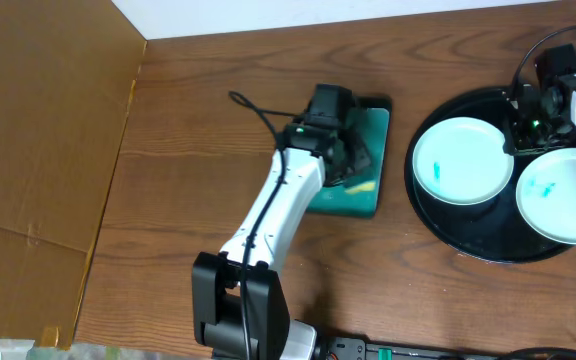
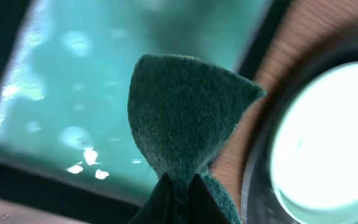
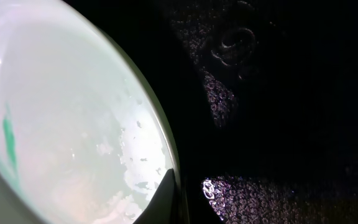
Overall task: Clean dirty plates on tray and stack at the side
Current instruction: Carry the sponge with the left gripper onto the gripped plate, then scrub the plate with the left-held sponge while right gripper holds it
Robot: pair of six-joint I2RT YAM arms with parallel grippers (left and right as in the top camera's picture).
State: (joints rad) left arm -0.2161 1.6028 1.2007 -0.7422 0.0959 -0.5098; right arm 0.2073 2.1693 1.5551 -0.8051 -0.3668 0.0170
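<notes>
Left gripper (image 2: 179, 190) has its jaws closed tight on the pinched lower end of a dark green scouring pad (image 2: 188, 115), and the pad fans out above the fingertips. It hangs over the wet teal tray (image 1: 376, 130), which lies mid-bench toward the back edge. A yellow patch (image 1: 364, 186) shows on the pad, just beside the gripper. The black tray (image 1: 468, 238) sits at the bench's (image 1: 188, 120) right edge, its rim cut off by the frame. Two plates are in it: the left plate (image 1: 463, 160) by the tray's left rim and the right plate (image 1: 568, 200) by its right side, close together and each with a small teal smear. Right gripper (image 3: 179, 200) is down between their far edges, jaws closed with no gap visible. Its tips sit at the rim of one plate, seen in the right wrist view with water spots and a teal streak. I cannot tell whether the rim is pinched. Brown cardboard (image 1: 38, 130) covers the bench's left edge.
</notes>
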